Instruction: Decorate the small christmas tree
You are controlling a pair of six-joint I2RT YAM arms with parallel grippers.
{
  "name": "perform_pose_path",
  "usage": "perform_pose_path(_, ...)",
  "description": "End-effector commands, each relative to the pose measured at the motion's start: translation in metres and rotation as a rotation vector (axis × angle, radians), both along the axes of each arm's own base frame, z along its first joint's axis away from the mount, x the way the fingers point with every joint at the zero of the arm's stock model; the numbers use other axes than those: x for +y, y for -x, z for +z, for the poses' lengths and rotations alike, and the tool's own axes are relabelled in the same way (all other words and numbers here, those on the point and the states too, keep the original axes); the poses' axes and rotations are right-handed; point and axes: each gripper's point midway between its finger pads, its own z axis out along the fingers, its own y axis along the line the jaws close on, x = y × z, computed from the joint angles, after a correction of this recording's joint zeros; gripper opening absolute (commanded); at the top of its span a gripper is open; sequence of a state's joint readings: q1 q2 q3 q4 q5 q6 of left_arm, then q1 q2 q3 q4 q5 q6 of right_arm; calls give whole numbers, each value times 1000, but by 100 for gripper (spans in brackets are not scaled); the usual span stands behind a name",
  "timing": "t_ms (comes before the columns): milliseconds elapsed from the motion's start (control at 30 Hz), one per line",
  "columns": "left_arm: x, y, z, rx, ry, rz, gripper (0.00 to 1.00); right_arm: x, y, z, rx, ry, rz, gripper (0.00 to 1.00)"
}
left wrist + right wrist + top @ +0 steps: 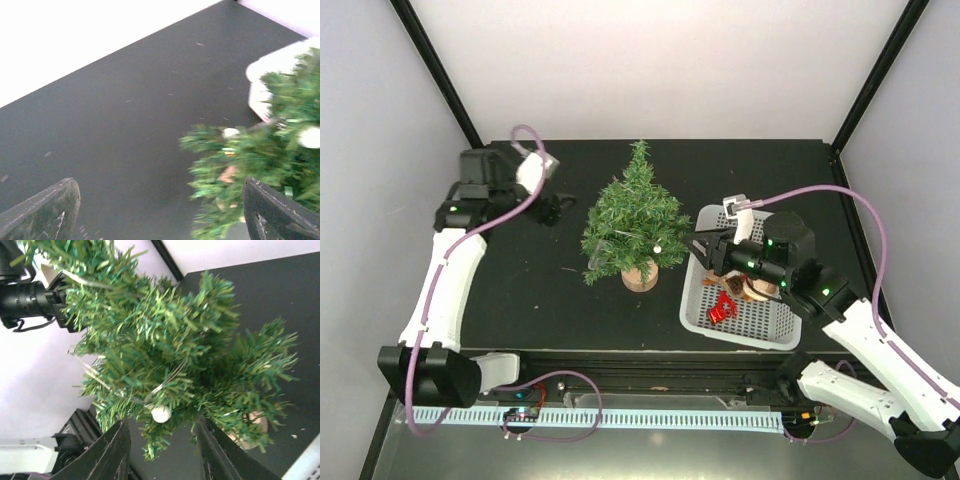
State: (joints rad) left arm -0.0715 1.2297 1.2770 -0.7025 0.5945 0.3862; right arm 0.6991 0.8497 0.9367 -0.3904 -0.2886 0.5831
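The small christmas tree (635, 220) stands mid-table on its wooden disc base (640, 275). A white ball (658, 248) hangs on its right side, with a thin silver string across the branches. My right gripper (695, 247) is open and empty just right of the tree; in the right wrist view the white ball (161, 413) hangs between the spread fingers (112, 455). My left gripper (558, 208) is open and empty, left of the tree. In the left wrist view the tree (260, 170) is blurred at the right.
A white basket (745, 320) stands right of the tree, under my right arm, with a red ornament (723, 306) and a brown-and-white item (758, 288) inside. The enclosure walls stand close on the left, right and back.
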Motion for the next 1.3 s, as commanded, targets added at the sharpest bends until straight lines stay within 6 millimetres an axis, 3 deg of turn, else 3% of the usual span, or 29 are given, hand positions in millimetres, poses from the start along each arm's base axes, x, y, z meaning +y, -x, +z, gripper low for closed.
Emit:
perform_pose_path(0,46,-3,23,59,122,131,89,-26,-16,0,-6,121,-139,38)
perform_pose_path(67,56,13,29,79,111,116,90,-37,-23,-10,22,173,-194,41)
perform_pose_path(133,54,37,39,70,125,72,90,-47,-28,-20,47,215,-245,48)
perform_pose_path(300,28,100,55,11,182,-53,94,-70,-38,-39,104,277,-351,57)
perform_pose_path(433,6,134,67,37,312,-167,98,-88,-48,-62,191,313,-422,60)
perform_pose_path(867,-9,176,60,150,382,-245,99,-127,-60,-108,340,393,-580,61)
perform_pose_path(1033,-8,173,47,126,403,-203,99,-138,-73,-141,457,396,-613,60)
perform_pose_path(1267,-9,179,36,105,402,-189,99,-160,-90,-191,658,295,-701,51)
